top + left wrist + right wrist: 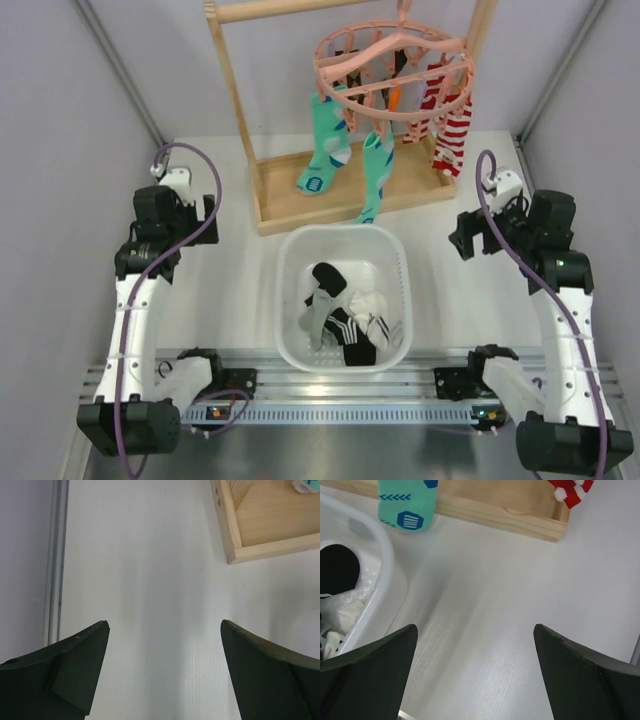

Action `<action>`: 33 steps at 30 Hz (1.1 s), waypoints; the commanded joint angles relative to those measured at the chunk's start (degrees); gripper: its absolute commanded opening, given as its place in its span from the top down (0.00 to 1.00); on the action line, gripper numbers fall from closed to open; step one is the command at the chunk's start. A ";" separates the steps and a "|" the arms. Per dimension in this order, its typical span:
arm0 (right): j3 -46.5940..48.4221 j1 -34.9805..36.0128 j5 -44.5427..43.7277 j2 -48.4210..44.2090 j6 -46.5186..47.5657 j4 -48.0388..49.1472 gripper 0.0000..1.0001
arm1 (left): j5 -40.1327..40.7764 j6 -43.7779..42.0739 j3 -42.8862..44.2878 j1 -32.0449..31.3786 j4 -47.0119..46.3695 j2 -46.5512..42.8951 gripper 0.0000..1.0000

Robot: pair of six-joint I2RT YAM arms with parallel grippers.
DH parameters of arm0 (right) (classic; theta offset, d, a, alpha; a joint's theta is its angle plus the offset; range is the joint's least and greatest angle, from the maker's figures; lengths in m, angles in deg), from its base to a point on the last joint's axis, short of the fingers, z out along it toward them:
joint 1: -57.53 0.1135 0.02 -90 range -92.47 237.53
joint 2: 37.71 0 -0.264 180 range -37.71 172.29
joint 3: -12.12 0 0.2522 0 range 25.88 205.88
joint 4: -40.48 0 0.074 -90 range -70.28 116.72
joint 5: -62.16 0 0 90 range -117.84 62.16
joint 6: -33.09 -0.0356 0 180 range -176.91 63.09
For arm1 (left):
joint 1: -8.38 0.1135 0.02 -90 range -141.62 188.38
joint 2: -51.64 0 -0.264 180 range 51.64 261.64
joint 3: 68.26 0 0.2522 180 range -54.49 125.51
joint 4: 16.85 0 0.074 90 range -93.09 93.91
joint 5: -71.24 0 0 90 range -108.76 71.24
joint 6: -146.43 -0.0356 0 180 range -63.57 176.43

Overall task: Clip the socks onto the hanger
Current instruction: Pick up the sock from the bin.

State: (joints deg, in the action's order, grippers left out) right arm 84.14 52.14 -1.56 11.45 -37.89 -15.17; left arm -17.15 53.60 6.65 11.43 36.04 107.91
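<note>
The remaining socks are all piled in the white basket (290, 262), dead centre of the table (230, 290) in the top view. It's a mix of black ones, a black one with white stripes, and some grey and white. The pink hanger (395, 72) hangs at 12 o'clock from the basket, up on the wooden rack (300, 195). It already carries teal socks (325, 150) and red-and-white striped socks (452, 125).

Both arms are parked wide. The left gripper (165, 625) sits out at 9 o'clock of the basket and the right gripper (475, 627) at 3 o'clock. On both, the jaws are spread apart with nothing between them, just bare table below.

So the job is already partly done, and the step in hand looks like picking another sock. My take:

- Go for the plain black sock at the 11 o'clock side of the pile. It looks like it's lying on top and mostly free, so it shouldn't drag its neighbours out.
- The right arm seems better placed, since its wrist view already catches the basket's rim at 9 o'clock.
- Pinch near the cuff or toe, not the middle. That leaves an edge sticking out to feed into a peg.
- Come straight down to stay clear of the basket wall.
- Lift high enough that the sock hangs free before heading toward 12 o'clock.

I can't tell from here which pegs are free, so check that on approach.
</note>
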 commanded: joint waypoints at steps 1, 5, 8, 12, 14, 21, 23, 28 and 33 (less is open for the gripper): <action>4.05 2.21 2.02 1.54 -0.30 0.05 0.00 | -1.34 2.64 2.74 -0.06 -2.48 -1.69 0.02; 6.15 9.49 3.16 4.26 -3.11 2.42 0.00 | -4.56 7.05 5.38 0.03 -4.50 -0.90 0.03; 8.70 15.38 2.46 7.60 -5.66 4.88 0.00 | -10.10 8.45 5.39 0.03 -7.75 -2.47 0.03; 9.15 24.35 -1.31 11.73 -10.57 10.15 0.02 | -17.05 11.43 2.24 0.03 -15.90 -6.16 0.02; 8.63 30.05 -2.02 13.23 -11.81 11.99 0.06 | -19.96 12.32 0.91 0.03 -18.65 -8.01 0.02; 2.49 43.26 -6.31 21.66 -15.07 19.62 0.26 | -26.12 15.31 -1.99 -0.06 -23.23 -7.41 0.03; -1.89 46.41 -9.74 21.85 -15.33 24.20 0.36 | -26.21 15.66 -2.43 -0.06 -23.92 -6.88 0.03; -7.37 50.56 -15.04 25.88 -11.13 35.38 0.48 | -26.57 16.54 -2.35 -0.06 -25.16 -5.04 0.03; -7.55 51.35 -11.44 32.82 3.69 36.70 0.48 | -29.10 16.02 -2.08 -0.06 -26.39 -3.36 0.02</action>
State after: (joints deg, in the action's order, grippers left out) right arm 76.47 102.61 -13.78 41.77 -44.73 14.73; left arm -42.99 69.64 3.92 11.38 14.84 104.61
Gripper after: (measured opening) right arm 0.511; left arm 0.973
